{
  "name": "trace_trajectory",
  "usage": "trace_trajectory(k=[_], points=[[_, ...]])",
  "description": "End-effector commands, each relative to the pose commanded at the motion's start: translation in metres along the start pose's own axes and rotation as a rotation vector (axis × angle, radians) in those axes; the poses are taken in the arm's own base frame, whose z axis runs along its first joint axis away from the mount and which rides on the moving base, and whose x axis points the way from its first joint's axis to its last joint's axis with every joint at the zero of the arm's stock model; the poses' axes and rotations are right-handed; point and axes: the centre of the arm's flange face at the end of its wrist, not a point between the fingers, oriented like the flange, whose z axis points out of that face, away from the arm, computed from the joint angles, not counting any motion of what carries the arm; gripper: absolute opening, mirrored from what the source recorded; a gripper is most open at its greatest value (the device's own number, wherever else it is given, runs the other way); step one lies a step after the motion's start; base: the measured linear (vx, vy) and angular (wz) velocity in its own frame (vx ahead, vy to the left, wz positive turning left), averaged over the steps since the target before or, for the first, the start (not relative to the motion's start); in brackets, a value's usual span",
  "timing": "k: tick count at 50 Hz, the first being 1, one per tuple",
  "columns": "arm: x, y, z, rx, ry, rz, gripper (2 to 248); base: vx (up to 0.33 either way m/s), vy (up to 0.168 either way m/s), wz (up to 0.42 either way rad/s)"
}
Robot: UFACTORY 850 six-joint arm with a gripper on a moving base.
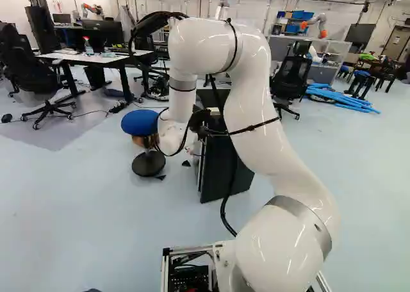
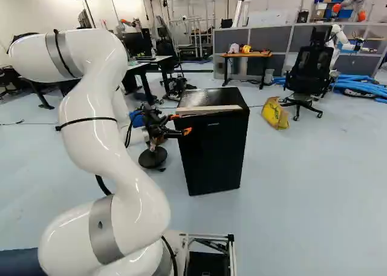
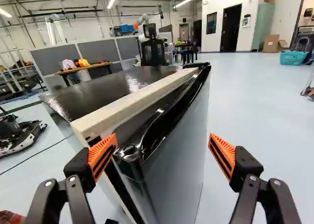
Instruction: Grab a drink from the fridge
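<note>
The black metal hand [image 3: 163, 146] is open, empty; ahead, between its orange-padded fingers [image 3: 102, 156], lies the boxy black fridge's glossy door edge [image 3: 162, 128].

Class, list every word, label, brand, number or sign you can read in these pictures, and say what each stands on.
No text can be read for certain.
Small pale mark on the front of the black fridge: too small to read.
Dark markings on the yellow bag on the floor: too blurred to read.
</note>
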Motion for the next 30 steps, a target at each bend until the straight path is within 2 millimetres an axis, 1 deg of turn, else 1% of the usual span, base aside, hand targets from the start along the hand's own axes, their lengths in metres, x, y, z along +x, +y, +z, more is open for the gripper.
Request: trace_trajectory(k=[30], points=[[0.002, 0.039, -0.025, -0.073, -0.011, -0.043, 247, 0.0, 0.0, 0.0]])
